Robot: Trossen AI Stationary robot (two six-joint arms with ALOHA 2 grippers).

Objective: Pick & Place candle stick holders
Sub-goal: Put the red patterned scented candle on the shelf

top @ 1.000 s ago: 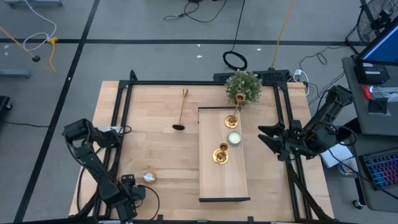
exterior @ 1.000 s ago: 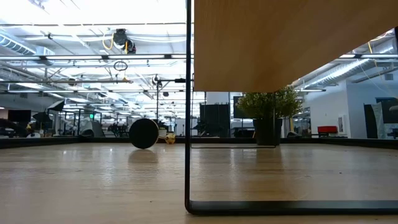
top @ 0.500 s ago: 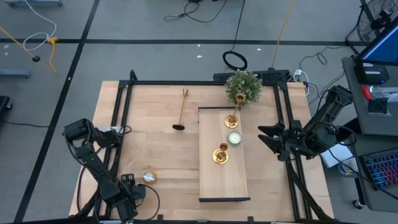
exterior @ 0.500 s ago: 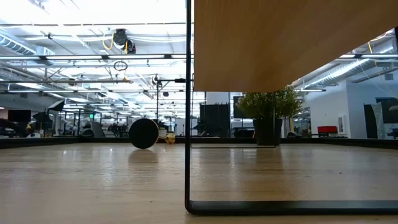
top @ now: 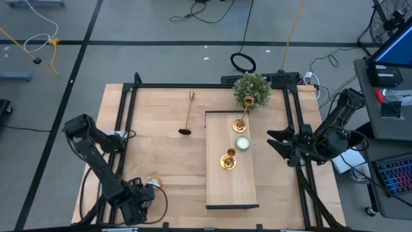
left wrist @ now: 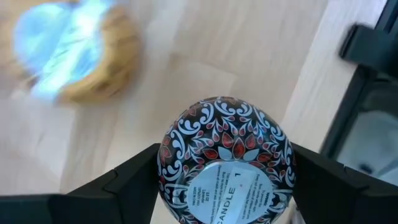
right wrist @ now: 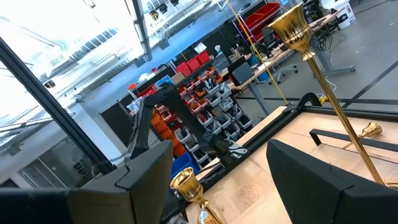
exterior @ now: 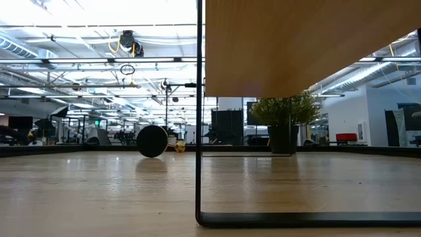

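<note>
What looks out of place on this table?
The tallest candle stick holder lies on its side on the table, left of the raised board. In the low view its dark base faces the camera as a full disc.

A big wooden board (exterior: 309,46) stands on thin black legs (exterior: 198,112) on the table (exterior: 99,191). Far back sits a round black thing (exterior: 152,141), and a green bushy plant (exterior: 284,112) stands behind the board
</note>
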